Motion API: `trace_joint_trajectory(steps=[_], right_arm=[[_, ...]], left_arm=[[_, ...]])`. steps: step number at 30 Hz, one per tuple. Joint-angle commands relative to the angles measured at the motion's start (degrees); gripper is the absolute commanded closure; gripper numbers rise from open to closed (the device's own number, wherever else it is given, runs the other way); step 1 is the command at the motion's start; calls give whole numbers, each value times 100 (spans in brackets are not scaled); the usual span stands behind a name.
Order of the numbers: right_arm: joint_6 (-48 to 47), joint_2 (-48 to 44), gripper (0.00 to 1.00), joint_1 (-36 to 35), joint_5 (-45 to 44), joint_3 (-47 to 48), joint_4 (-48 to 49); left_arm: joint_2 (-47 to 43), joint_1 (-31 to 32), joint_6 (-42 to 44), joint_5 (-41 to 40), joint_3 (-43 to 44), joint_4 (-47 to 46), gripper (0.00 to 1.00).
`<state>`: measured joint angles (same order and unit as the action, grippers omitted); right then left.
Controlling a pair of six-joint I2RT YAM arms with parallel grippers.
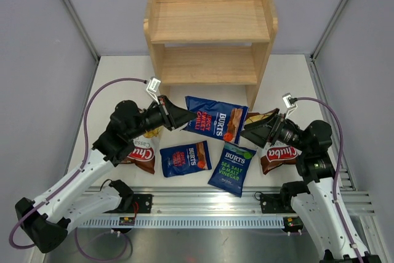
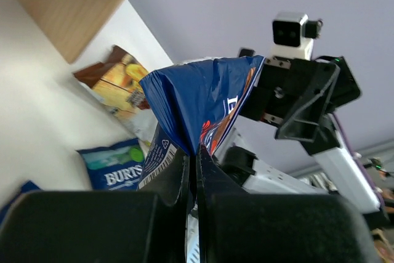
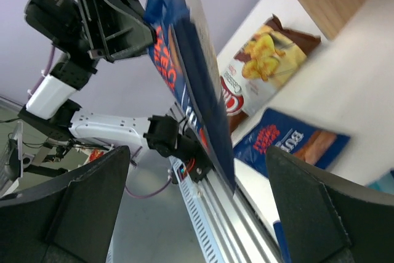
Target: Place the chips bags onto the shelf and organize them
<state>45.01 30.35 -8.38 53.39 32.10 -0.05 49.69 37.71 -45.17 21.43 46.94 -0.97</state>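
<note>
My left gripper (image 1: 183, 117) is shut on the left edge of a dark blue Burts bag with a red label (image 1: 215, 120), holding it lifted; the pinch shows in the left wrist view (image 2: 194, 152), on the bag (image 2: 197, 93). My right gripper (image 1: 246, 132) is open at the bag's right edge. In the right wrist view (image 3: 197, 152) the bag's edge (image 3: 203, 109) hangs between the wide-apart fingers. A second red-label Burts bag (image 1: 184, 159), the sea salt Burts bag (image 1: 231, 168) and two Chuba bags (image 1: 143, 154) (image 1: 281, 156) lie on the table. The wooden shelf (image 1: 209, 35) stands behind with nothing on it.
The white table (image 1: 123, 84) is bounded by grey walls and an aluminium rail (image 1: 203, 204) at the near edge. The shelf's right leg (image 1: 252, 93) stands close behind the right gripper. The right Chuba bag lies partly under the right arm.
</note>
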Motion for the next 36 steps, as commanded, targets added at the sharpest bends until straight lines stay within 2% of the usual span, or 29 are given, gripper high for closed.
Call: trace_joint_trajectory(steps=[1, 6, 10, 14, 16, 20, 24, 27, 29, 32, 33, 34, 36], right_arm=[[429, 313, 0, -41, 260, -221, 1847], [1053, 805, 3, -260, 251, -503, 3177], [755, 929, 7, -769, -29, -345, 2960], [632, 1078, 23, -1270, -293, -344, 2994], [570, 1044, 29, -1332, -355, -371, 2863], [438, 841, 48, -1368, -644, -459, 2607], [447, 771, 76, -1377, -768, -354, 2502], [517, 771, 81, -1368, -821, -283, 2457], [570, 753, 85, -1368, -838, -248, 2484], [675, 736, 87, -1368, -891, -213, 2501], [701, 727, 87, -1377, -900, -204, 2502], [754, 727, 89, -1368, -926, -186, 2467], [807, 727, 89, -1368, -970, -108, 2353]], left_arm=[[93, 60, -527, 695, 307, -219, 100], [295, 236, -765, 801, 368, -404, 100], [444, 333, -1002, 766, 369, -640, 100], [480, 368, -1143, 495, 386, -597, 100], [419, 368, -1178, 353, 369, -571, 100], [410, 368, -1170, 423, 448, -509, 100], [401, 368, -933, 344, 640, -194, 100], [392, 368, -626, 327, 833, 88, 100], [375, 368, -283, 65, 992, 596, 100], [305, 368, 200, -533, 1308, 1282, 89], [278, 368, 419, -709, 1396, 1623, 66], [226, 368, 543, -1172, 1606, 1844, 51], [173, 368, 754, -1683, 1870, 2292, 40]])
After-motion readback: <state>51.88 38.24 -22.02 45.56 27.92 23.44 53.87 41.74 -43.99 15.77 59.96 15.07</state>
